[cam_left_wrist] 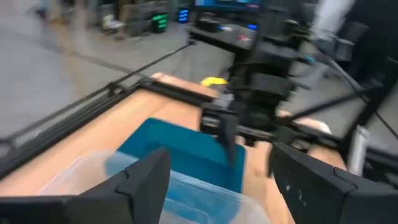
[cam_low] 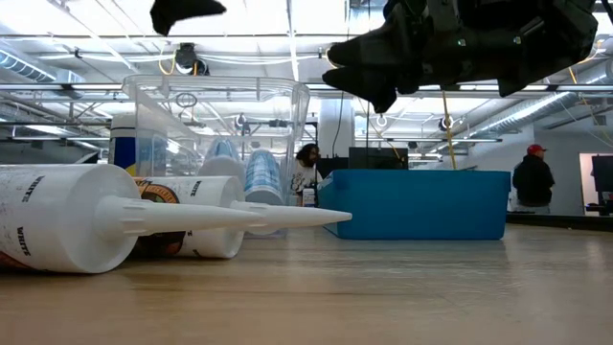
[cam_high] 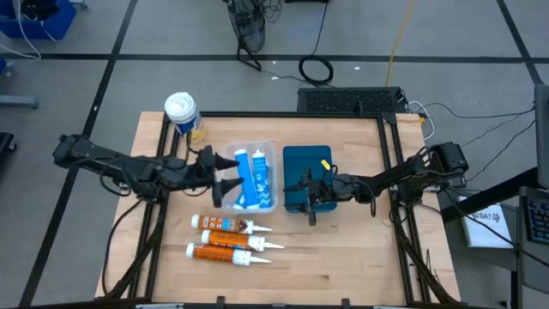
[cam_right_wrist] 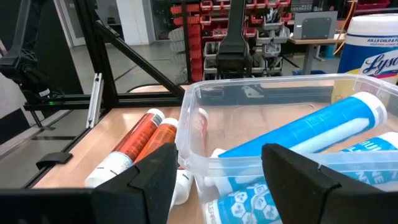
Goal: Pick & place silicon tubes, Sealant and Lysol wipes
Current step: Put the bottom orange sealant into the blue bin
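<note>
Two or three slim blue tubes (cam_high: 253, 178) lie in a clear plastic bin (cam_high: 271, 153), also seen in the right wrist view (cam_right_wrist: 323, 127). My left gripper (cam_high: 230, 174) is open and empty above the bin's left edge. My right gripper (cam_high: 308, 193) is open and empty above a blue bin (cam_high: 307, 159). Three orange cartridges (cam_high: 227, 239) with white nozzles lie on their sides on the table in front of the clear bin. The Lysol wipes canister (cam_high: 182, 113) stands upright at the table's far left, behind the clear bin.
The two bins stand side by side mid-table. Bare wood (cam_high: 343, 257) lies near the front edge, right of the cartridges. A black frame (cam_high: 390, 163) borders the table. People (cam_low: 533, 182) stand in the room beyond.
</note>
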Tool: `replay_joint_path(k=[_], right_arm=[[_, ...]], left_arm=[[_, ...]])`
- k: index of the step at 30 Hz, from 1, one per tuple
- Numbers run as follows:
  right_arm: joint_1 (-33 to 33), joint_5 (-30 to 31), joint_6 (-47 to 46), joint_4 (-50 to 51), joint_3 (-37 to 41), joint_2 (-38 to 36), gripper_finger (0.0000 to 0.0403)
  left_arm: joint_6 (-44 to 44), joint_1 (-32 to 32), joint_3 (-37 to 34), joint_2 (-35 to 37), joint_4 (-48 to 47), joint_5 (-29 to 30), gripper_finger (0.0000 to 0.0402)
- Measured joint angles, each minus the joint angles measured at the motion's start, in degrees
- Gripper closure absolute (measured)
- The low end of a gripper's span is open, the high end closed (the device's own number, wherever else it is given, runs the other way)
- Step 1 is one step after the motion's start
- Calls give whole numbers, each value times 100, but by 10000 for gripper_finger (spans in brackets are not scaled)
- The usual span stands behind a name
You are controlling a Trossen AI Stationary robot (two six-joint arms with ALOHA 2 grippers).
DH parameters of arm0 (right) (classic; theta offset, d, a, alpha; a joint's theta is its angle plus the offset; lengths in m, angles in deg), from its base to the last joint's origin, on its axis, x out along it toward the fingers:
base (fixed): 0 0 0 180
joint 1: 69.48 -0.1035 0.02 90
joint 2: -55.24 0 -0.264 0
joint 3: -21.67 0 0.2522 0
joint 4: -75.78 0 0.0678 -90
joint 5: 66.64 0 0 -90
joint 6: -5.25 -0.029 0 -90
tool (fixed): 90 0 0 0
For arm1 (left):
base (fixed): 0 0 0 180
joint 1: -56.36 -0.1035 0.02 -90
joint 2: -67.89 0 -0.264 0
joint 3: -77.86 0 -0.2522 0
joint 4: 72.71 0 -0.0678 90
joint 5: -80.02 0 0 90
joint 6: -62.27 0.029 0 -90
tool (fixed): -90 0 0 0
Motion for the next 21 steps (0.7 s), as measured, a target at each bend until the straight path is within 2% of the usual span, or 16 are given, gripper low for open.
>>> replay_joint_path(k=[5,11,14,17,21], right_arm=[[0,-7,2,64,0,0,190],[0,-11,2,59,0,0,191],[0,-11,-3,55,0,0,191],[-25,-11,-128,49,0,0,191],[-141,-14,-147,52,0,0,191]], left_arm=[[843,495,0,97,-1,-280,114],[1675,1295,0,90,4,-262,115],[1934,1629,-98,100,266,-58,120],[1851,1817,-289,115,538,-79,124],[980,1898,-656,-71,796,-618,125]])
